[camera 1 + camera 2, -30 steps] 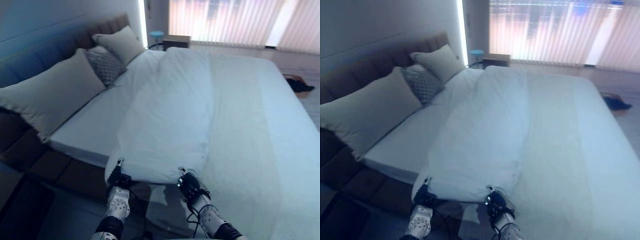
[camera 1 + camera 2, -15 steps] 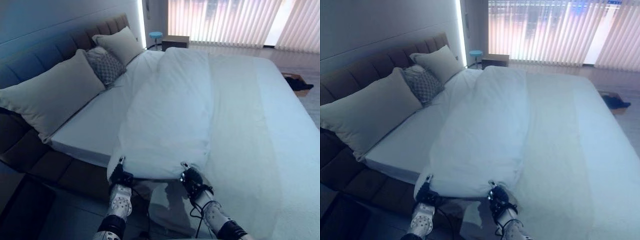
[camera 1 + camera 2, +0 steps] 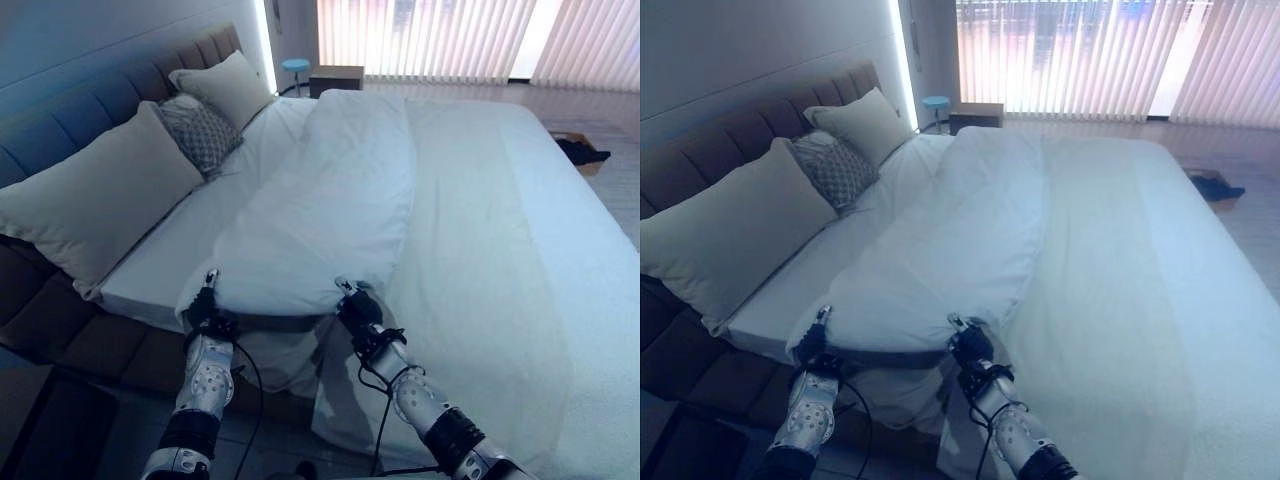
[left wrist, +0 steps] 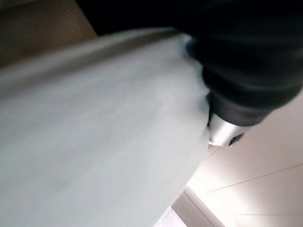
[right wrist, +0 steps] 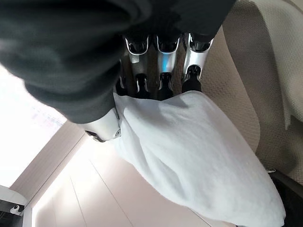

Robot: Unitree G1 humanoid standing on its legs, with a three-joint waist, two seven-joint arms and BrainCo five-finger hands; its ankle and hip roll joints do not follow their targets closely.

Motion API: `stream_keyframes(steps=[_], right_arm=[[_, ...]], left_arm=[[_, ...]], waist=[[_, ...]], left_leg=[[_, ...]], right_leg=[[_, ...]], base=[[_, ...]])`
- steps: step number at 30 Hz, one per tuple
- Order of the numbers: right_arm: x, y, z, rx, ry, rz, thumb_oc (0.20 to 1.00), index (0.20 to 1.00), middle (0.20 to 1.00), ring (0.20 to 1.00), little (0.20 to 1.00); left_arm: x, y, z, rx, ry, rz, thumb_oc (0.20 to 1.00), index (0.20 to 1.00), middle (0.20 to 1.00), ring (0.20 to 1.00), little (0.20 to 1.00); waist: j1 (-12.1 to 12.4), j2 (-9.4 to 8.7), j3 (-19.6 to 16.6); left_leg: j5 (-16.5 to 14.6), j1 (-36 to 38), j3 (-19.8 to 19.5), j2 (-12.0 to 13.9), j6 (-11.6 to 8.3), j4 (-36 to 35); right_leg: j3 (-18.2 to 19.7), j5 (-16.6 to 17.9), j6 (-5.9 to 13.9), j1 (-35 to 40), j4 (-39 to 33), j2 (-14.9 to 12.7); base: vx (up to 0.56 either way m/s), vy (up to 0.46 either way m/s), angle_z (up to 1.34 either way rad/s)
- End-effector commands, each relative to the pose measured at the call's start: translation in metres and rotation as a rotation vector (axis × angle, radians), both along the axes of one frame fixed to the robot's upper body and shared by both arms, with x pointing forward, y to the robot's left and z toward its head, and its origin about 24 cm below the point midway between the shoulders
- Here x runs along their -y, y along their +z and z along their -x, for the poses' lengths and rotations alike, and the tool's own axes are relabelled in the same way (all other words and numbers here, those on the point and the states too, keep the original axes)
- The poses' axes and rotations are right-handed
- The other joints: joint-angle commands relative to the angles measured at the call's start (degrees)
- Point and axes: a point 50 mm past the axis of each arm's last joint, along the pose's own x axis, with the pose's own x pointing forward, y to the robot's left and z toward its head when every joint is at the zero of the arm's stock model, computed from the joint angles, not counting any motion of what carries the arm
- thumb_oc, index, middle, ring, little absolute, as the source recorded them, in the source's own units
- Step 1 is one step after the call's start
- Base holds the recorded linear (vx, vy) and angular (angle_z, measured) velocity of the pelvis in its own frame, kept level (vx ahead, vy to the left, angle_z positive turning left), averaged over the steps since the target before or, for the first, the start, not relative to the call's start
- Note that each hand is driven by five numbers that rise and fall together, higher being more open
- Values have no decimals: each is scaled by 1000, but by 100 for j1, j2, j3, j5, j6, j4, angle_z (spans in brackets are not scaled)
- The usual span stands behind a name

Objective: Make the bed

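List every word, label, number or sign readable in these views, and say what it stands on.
None: no readable text on the duvet, the pillows, the headboard or the blinds. Both the left hand and the right hand grip the duvet's edge, which is plain.

Blue stool (image 3: 295,65) (nr blinds (image 3: 440,38))
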Motion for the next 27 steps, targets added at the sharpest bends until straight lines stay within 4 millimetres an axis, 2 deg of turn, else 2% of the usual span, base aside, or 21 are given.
stream_keyframes(steps=[1, 2, 4, 7, 8, 10, 12, 14, 15, 16, 18, 19, 20, 21, 24, 25, 26, 27], right_arm=[[32, 15, -4, 135, -95, 20, 200, 200, 200, 200, 200], [35, 14, -4, 127, -103, 17, 200, 200, 200, 200, 200], [36, 13, -3, 125, -109, 11, 200, 200, 200, 200, 200], [43, 13, -3, 138, -113, 49, 200, 200, 200, 200, 200], [47, 8, 0, 125, -118, 70, 200, 200, 200, 200, 200], [55, -3, 8, 83, -141, 99, 200, 200, 200, 200, 200], [59, -18, 18, 22, -145, 134, 200, 200, 200, 200, 200], [56, -45, 30, -93, -123, 195, 200, 200, 200, 200, 200], [56, -45, 30, -93, -123, 195, 200, 200, 200, 200, 200], [50, -62, 39, -199, -103, 205, 200, 200, 200, 200, 200], [38, -65, 38, -232, -73, 197, 200, 200, 200, 200, 200], [35, -65, 37, -239, -59, 201, 200, 200, 200, 200, 200], [33, -60, 34, -217, -50, 196, 200, 200, 200, 200, 200], [28, -54, 30, -192, -36, 182, 200, 200, 200, 200, 200], [23, -31, 19, -80, -7, 163, 200, 200, 200, 200, 200], [20, -16, 14, -9, 9, 145, 200, 200, 200, 200, 200], [20, -16, 14, -9, 9, 145, 200, 200, 200, 200, 200], [20, 18, 4, 159, 22, 114, 200, 200, 200, 200, 200]], left_arm=[[-76, 57, 12, 253, 267, -185, 200, 200, 200, 200, 200], [-78, 61, 15, 279, 292, -170, 200, 200, 200, 200, 200], [-79, 61, 18, 286, 310, -152, 200, 200, 200, 200, 200], [-82, 56, 22, 281, 336, -128, 200, 200, 200, 200, 200], [-81, 51, 24, 263, 338, -116, 200, 200, 200, 200, 200], [-77, 36, 28, 197, 325, -116, 200, 200, 200, 200, 200], [-71, 19, 35, 127, 320, -109, 200, 200, 200, 200, 200], [-71, -6, 42, -3, 329, -101, 200, 200, 200, 200, 200], [-71, -6, 42, -3, 329, -101, 200, 200, 200, 200, 200], [-69, -25, 52, -109, 352, -85, 200, 200, 200, 200, 200], [-63, -37, 59, -176, 344, -77, 200, 200, 200, 200, 200], [-57, -42, 64, -203, 317, -73, 200, 200, 200, 200, 200], [-53, -38, 61, -181, 290, -74, 200, 200, 200, 200, 200], [-55, -33, 61, -157, 296, -80, 200, 200, 200, 200, 200], [-55, -12, 52, -73, 261, -130, 200, 200, 200, 200, 200], [-59, 1, 50, -18, 270, -154, 200, 200, 200, 200, 200], [-59, 1, 50, -18, 270, -154, 200, 200, 200, 200, 200], [-64, 34, 47, 131, 278, -203, 200, 200, 200, 200, 200]], waist=[[290, -21, -161], [293, -59, -114], [286, -92, -168], [281, -60, -267], [232, -23, -287], [178, 33, -288], [162, 32, -200], [215, 23, -48], [215, 23, -48], [335, 74, 83], [479, 139, 125], [478, 127, 129], [498, 89, 102], [579, 48, 59], [536, 11, -14], [572, -3, -44], [571, -2, -57], [593, -22, -160]], left_leg=[[-212, -327, -36, -638, -309, 958], [-320, -360, -26, -445, -293, 1098], [-433, -349, -28, -160, -161, 906], [-250, -322, -234, 230, -193, 448], [-228, -278, -165, 281, -197, 292], [-227, -216, -188, 224, -185, 98], [-319, -237, -232, 38, -69, 130], [-427, -278, -31, -95, 72, 147], [-427, -278, -31, -95, 72, 147], [-430, -387, 178, -124, 148, 177], [-411, -413, 349, -98, 179, 141], [-369, -383, 341, -144, 208, 109], [-323, -383, 322, -198, 210, 52], [-298, -363, 325, -243, 203, -8], [-191, -246, 225, -255, 173, -173], [-213, -166, 258, -247, 167, -230], [-200, -182, 258, -245, 167, -235], [-194, -37, 247, -231, 164, -375]], right_leg=[[-53, 245, 85, 120, -425, 228], [-70, 251, 129, 182, -451, 116], [-63, 266, 210, 171, -559, 12], [-7, 220, 302, 181, -686, -90], [-46, 215, 353, 182, -694, -162], [-121, 250, 403, 183, -709, -290], [-39, 380, 511, 28, -572, -516], [61, 565, 620, -237, -408, -701], [61, 565, 620, -237, -408, -701], [-10, 663, 651, -564, -120, -783], [-309, 632, 608, -647, 76, -805], [-289, 560, 560, -657, 201, -599], [-241, 518, 517, -608, 80, -404], [-347, 493, 470, -504, -113, -354], [-20, 415, 387, -327, -382, -125], [-102, 434, 380, -230, -504, -144], [-103, 454, 379, -240, -523, -140], [-166, 470, 375, -52, -737, -99]], base=[[-30, 104, 52], [-38, 129, 19], [1, 146, -2], [39, 197, -14], [40, 279, -16], [34, 349, 24], [-2, 387, 34], [-64, 296, -13], [-150, 299, -52], [-144, 221, -54], [-107, 230, -58], [-17, 140, -88], [9, 81, -69], [27, 13, -37], [53, -14, 10], [52, -15, 29], [108, -36, 29], [107, -44, 21]])
